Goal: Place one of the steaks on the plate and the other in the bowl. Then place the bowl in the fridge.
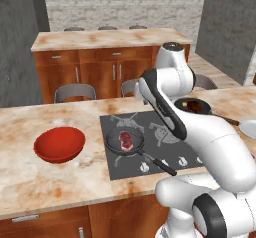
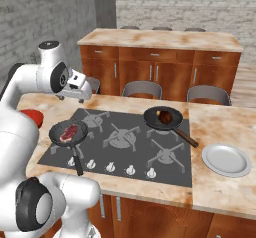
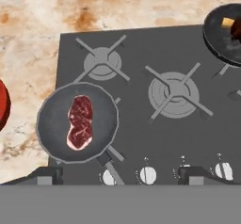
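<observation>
One steak (image 3: pixel 81 122) lies flat in the near-left black pan (image 3: pixel 47 124) on the cooktop; it also shows as steak (image 1: pixel 125 140) and steak (image 2: pixel 69 133). A second steak (image 2: pixel 165 116) sits in the far-right pan (image 2: pixel 162 118). The red bowl (image 1: pixel 60 144) stands empty on the counter left of the cooktop. The white plate (image 2: pixel 226 159) lies empty on the counter to the right. My gripper (image 3: pixel 120 175) hangs open high above the cooktop's front, holding nothing, with the left pan below and to its left. The fridge is out of view.
The black cooktop (image 1: pixel 165 147) has a row of knobs (image 2: pixel 130 170) along its front edge. The left pan's handle points toward me, the right pan's toward the plate. Behind the counter stand several stools (image 1: pixel 75 92) and a second wooden counter (image 1: pixel 110 39).
</observation>
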